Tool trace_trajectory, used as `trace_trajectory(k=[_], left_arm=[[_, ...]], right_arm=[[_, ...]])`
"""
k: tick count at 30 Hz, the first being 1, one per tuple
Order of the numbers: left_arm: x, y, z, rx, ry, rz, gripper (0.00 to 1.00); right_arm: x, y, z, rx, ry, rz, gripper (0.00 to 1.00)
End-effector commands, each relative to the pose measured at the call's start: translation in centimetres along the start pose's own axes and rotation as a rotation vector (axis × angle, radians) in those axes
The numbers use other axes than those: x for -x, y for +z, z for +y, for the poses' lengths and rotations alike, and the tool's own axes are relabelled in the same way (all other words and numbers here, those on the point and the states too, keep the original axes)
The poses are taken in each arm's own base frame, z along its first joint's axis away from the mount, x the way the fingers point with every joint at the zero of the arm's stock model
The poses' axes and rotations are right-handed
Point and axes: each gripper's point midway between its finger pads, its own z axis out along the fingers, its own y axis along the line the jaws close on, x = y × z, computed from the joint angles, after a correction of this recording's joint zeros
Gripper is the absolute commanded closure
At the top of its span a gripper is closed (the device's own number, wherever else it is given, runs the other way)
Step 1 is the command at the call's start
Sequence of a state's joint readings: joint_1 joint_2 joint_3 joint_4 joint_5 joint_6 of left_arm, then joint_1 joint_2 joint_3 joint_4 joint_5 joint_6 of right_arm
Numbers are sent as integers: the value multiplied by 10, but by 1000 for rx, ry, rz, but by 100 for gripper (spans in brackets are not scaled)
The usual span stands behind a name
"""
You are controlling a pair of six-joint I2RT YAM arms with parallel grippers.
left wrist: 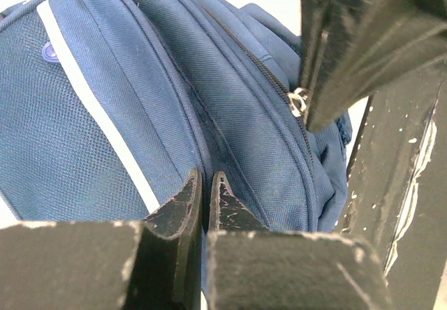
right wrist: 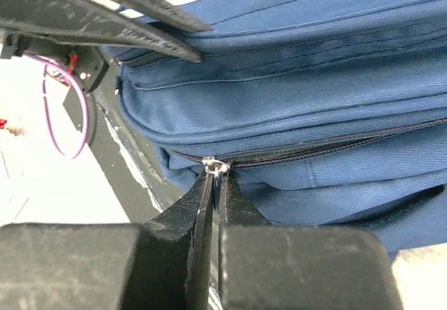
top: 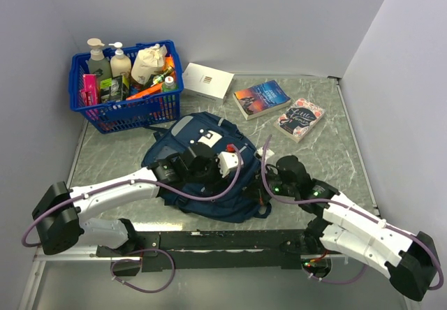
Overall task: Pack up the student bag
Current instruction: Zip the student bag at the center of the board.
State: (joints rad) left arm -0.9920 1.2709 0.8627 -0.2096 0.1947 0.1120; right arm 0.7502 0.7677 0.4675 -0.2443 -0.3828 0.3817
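Table (top: 335, 114) bears student bag (top: 230, 205), basket (top: 126, 109), box (top: 207, 80), books (top: 261, 98).

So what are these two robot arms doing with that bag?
Both arms are on the navy blue fabric backpack. The right gripper pinches its small metal zipper pull, the zip looking partly open; the left gripper is shut on the fabric nearby, seemingly steadying it. A blue paperback book, a light pink paperback book, a white flat box and a blue plastic basket of bottles sit behind it.
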Motion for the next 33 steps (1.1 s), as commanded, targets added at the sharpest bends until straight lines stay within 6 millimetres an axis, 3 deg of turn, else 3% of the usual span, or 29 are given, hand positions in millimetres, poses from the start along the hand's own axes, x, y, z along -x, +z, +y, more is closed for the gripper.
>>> trace_trajectory(k=[1,14,18,23,29,33], left_arm=[[-1,-14,-7,-54,111,17,99],[-34,-36,-40,-255,315,84,99],[-39,-54,-52,-358,448,95,99],[-70,-87,-65,-537,662,176,99],[-75,-112,-73,-640,827,165,99],[-79,-122,-72,-681,929,168,99]], right_arm=[[29,-4,-7,-78,-22,-36,100],[46,-10,-54,-231,86,-24,100],[55,-10,-74,-325,101,-42,100],[71,-5,-91,-391,62,-52,100],[91,1,-102,-425,29,-83,100],[96,18,-112,-423,25,-69,100]])
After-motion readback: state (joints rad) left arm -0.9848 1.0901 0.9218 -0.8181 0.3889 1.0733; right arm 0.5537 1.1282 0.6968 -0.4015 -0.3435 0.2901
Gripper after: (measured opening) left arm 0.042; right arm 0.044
